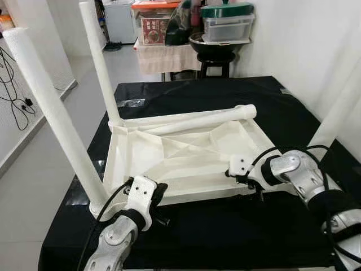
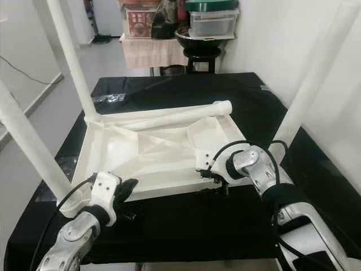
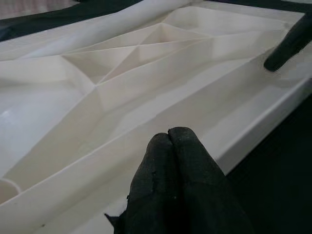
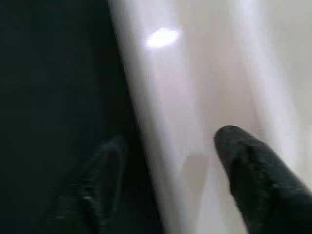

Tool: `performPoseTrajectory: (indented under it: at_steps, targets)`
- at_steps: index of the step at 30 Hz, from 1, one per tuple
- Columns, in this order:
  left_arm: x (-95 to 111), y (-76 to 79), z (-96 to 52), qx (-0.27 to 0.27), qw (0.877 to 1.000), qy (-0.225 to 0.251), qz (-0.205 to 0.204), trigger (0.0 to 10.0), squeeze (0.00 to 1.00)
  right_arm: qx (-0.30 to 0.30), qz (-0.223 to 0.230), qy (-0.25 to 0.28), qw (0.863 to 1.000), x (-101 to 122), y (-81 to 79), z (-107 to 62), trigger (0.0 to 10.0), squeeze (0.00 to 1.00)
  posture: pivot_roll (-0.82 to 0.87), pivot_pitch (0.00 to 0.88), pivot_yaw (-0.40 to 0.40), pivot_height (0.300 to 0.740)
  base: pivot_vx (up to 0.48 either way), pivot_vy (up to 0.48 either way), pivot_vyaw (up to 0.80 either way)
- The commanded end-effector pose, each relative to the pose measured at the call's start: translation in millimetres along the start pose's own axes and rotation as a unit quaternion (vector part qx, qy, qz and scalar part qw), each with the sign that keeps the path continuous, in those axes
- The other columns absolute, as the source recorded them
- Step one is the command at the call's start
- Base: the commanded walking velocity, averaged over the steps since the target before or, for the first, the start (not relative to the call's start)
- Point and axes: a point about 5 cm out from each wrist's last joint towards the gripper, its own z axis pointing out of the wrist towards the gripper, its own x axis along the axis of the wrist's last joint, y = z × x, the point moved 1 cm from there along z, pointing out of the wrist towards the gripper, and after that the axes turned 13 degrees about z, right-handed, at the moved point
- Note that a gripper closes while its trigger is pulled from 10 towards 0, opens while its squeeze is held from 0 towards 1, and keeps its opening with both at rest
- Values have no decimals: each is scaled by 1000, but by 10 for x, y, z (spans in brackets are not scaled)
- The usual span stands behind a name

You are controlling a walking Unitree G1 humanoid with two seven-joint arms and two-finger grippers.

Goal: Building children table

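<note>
The white plastic children's table top [image 1: 180, 155] lies upside down, ribbed underside up, in the middle of a work table covered with black cloth [image 1: 225, 237]. Three white round plastic legs already stand in its corners: one at the far left corner [image 1: 100, 62], one at the near left corner [image 1: 53, 113] and one at the near right corner [image 1: 338, 107]. A fourth white leg [image 1: 194, 119] lies loose along the far edge of the top, so the far right corner seems to be without a leg — the step in hand is probably to steady the top before this last leg is fitted. The next move calls for shifting and turning the top itself, with the loose leg still lying along its far edge.

The left gripper [image 3: 168, 141] is at the near edge of the top, beside the near left leg; its two black fingers are pressed together and hold nothing, the tips resting over the rim. The right gripper [image 4: 170, 161] is at the same near edge, further right. Its jaws stand moderately apart and straddle the rim — one finger [image 4: 253, 170] on the white plastic, the other over the black cloth — not closed on it yet.

Beyond the work table stands a black stool with plastic boxes [image 1: 223, 31].
</note>
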Motion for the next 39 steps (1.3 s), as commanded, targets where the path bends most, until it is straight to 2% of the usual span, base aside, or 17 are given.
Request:
performPoseTrajectory:
  at_steps: [1, 9, 11, 16, 17, 18, 19, 22, 24, 26, 27, 30, 31, 35, 39]
  targets:
    - [-9, 19, -16, -8, 1000, -9, 15, 10000, 0, 11, 0, -25, 1000, -40, -8, -10, 0, 0, -37, 0, -14, 740, 0, 0, 0]
    - [2, 28, -20, -9, 1000, -10, 25, 10000, 0, 5, 32, -11, 999, -9, 19, 30, 0, 0, -36, 0, -18, 740, 0, 0, 0]
    - [5, 28, -22, -9, 1000, -11, 27, 10000, 0, 2, 59, 25, 998, 80, 17, 90, 0, 0, -36, 0, -18, 740, 0, 0, 0]
    - [8, 28, -25, -10, 999, -12, 28, 10000, 0, 2, 75, 43, 996, 126, 14, 119, 0, 0, -38, 0, -19, 740, 0, 0, 0]
    - [8, 27, -25, -10, 999, -14, 30, 10000, 0, -8, 127, 91, 988, 250, 19, 188, 0, 0, -39, 0, -19, 740, 0, 0, 0]
    - [8, 27, -25, -10, 999, -14, 30, 10000, 0, -8, 127, 91, 988, 250, 19, 188, 0, 0, -39, 0, -19, 740, 0, 0, 0]
    - [9, 27, -27, -10, 999, -15, 33, 10000, 0, -21, 187, 132, 973, 354, 12, 279, 0, 0, -39, 0, -19, 740, 0, 0, 0]
    - [9, 27, -27, -10, 999, -15, 33, 10000, 0, -21, 187, 132, 973, 354, 12, 279, 0, 0, -39, 0, -19, 740, 0, 0, 0]
    - [9, 27, -33, -11, 999, -17, 38, 10000, 0, -43, 289, 181, 939, 474, -58, 457, 0, 0, -38, 0, -16, 740, 0, 0, 0]
    - [4, 26, -45, -12, 999, -19, 41, 10000, 0, -63, 346, 194, 916, 505, -249, 621, 0, 0, -40, 0, -18, 740, 0, 0, 0]
    - [4, 26, -45, -12, 999, -19, 41, 10000, 0, -63, 346, 194, 916, 505, -249, 621, 0, 0, -40, 0, -18, 740, 0, 0, 0]
    - [0, 25, -55, -13, 999, -20, 42, 10000, 0, -102, 371, 190, 903, 477, -409, 686, 0, 0, -45, 0, -16, 740, 0, 0, 0]
    - [0, 25, -55, -13, 999, -20, 42, 10000, 0, -102, 371, 190, 903, 477, -409, 686, 0, 0, -45, 0, -16, 740, 0, 0, 0]
    - [-3, 25, -56, -15, 999, -21, 42, 10000, 0, -176, 393, 176, 885, 378, -484, 629, 0, 0, -59, 0, -12, 740, 0, 0, 0]
    - [-4, 26, -54, -16, 999, -21, 42, 10000, 0, -199, 394, 172, 881, 342, -478, 602, 0, 0, -62, 0, -10, 740, 0, 0, 0]
